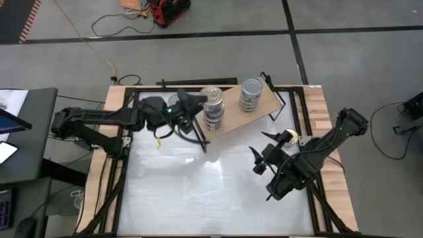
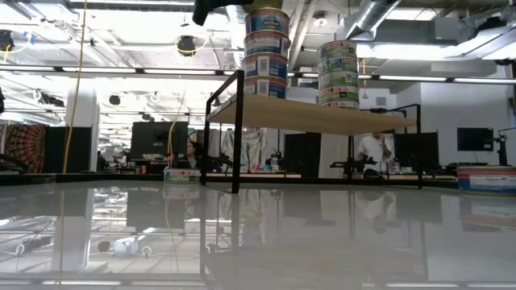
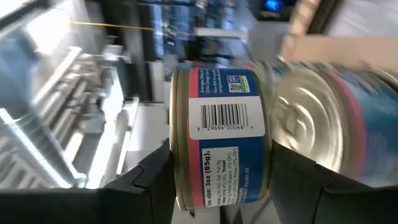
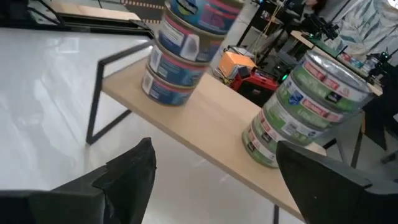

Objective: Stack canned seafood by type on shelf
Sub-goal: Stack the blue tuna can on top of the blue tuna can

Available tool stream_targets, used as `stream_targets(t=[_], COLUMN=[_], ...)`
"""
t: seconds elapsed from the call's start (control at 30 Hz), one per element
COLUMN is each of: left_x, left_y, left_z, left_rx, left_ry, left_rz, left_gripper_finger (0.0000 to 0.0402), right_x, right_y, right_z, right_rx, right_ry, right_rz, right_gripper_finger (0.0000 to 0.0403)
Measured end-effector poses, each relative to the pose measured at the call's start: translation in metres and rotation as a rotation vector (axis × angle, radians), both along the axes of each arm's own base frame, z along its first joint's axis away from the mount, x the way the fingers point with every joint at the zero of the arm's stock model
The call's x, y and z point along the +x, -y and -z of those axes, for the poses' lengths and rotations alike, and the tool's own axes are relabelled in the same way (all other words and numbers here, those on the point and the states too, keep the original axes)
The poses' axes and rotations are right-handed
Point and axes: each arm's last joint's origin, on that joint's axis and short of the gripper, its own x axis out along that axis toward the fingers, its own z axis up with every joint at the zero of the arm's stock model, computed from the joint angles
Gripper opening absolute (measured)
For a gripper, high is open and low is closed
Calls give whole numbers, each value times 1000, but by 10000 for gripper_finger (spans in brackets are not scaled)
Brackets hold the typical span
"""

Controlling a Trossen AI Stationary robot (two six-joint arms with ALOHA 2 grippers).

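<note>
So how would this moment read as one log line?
left tool: shut on blue-labelled round tin, atop blue stack | right tool: open, waiting

Tan shelf (image 1: 232, 112) on white table (image 1: 218, 192), 2 tin stacks (image 1: 213, 109).

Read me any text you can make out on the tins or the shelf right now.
"29696 00046": under the barcode on the blue tin held in the left end effector.
"3oz (85g)": lower on the same tin's label.
Remaining print on that label: too small to read.
Labels on the blue stack and green stack: blurred, unreadable.
Shelf: no text visible.
</note>
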Motion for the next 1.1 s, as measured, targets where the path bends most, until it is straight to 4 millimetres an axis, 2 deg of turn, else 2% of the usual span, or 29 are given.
stream_targets(t=[0.13, 0.37, 0.57, 1.1], left_x=[8, 24, 24, 24], left_y=[-9, -14, -14, 8], left_z=[-5, 7, 8, 4], left_rx=[16, 24, 26, 92], left_ry=[-62, -178, -185, -187], left_rz=[-44, -123, -146, -112], left_gripper_finger=[197, 197, 197, 198], right_x=[3, 11, 11, 11], right_y=[0, -5, -5, -5], right_z=[9, 17, 16, 16], right_rx=[6, 5, -2, -1], right_ry=[13, 20, 22, 24], right_rz=[7, 9, 7, 8], right_gripper_finger=[360, 360, 360, 360])
